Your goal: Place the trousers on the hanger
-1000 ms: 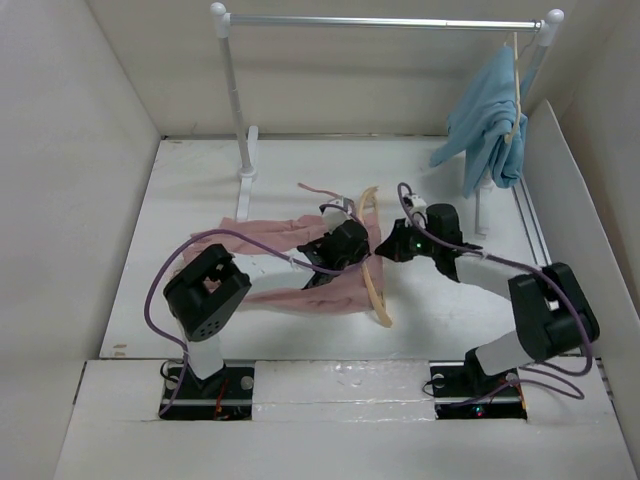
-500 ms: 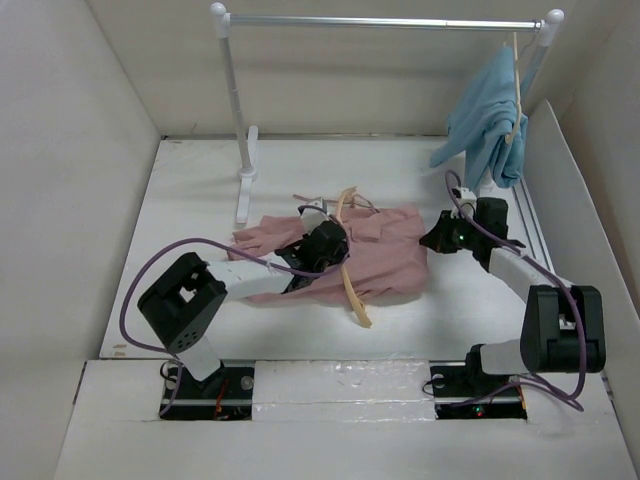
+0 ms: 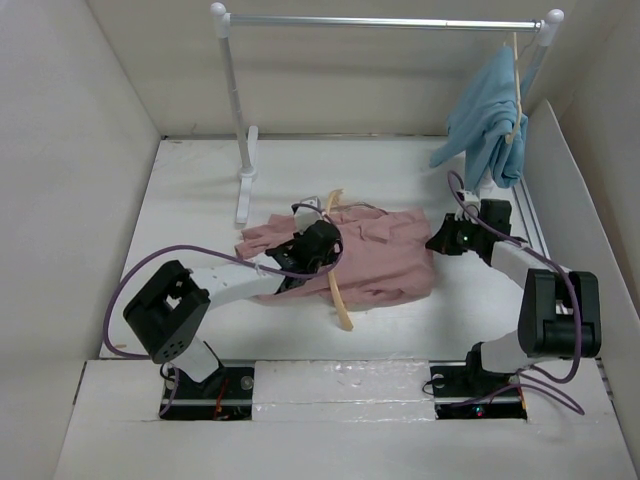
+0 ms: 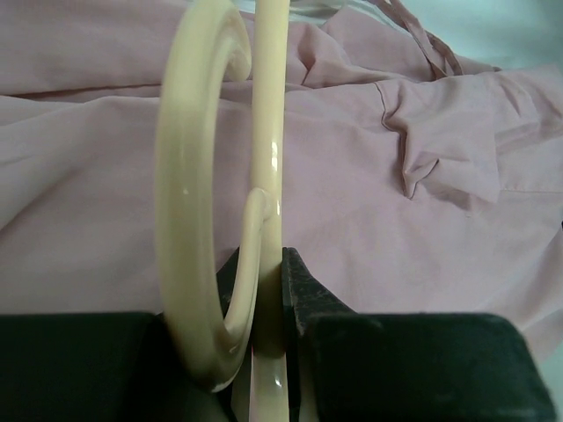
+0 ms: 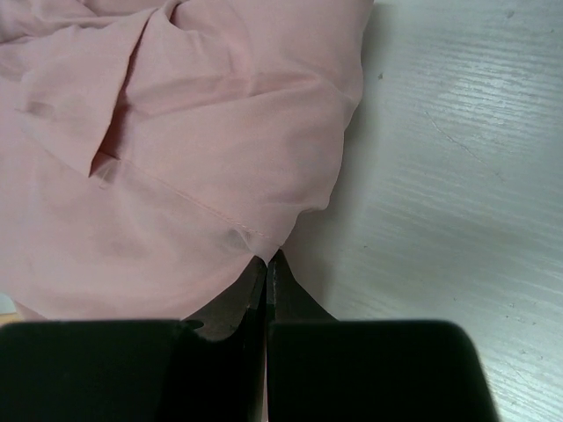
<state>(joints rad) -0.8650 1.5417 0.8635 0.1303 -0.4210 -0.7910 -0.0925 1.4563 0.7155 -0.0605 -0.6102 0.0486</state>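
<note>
- The left tool (image 4: 262, 268) is clamped on the wooden hanger (image 4: 189, 176). Its fingers squeeze the straight bar between them, and the curved arm arcs up just to their left.
- Seen from that tool, the dusty-pink trousers (image 3: 385, 262) spread ahead of and beneath the hanger on both sides, with a drawstring trailing at the far upper right.
- The right tool (image 5: 266, 264) has its fingers pressed together. The trousers' hemmed edge meets their tips and looks pinched there. The cloth lies ahead and to the left of this tool, with bare counter (image 3: 200, 190) to its right.
- From above, the hanger lies across the trousers between the two tools, and the cloth is bunched flat on the counter.
- Done so far, by my reading: both task items are gripped and brought together, with the hanger laid over the fabric.
- I cannot tell whether any cloth passes through the hanger's opening or merely lies under it.
- Left to do, as I judge it: get the legs draped over the crossbar so they hang evenly, then let go of the hem.
- The rail (image 3: 385, 21) stands beyond both tools and carries only the light-blue garment (image 3: 490, 120).
</note>
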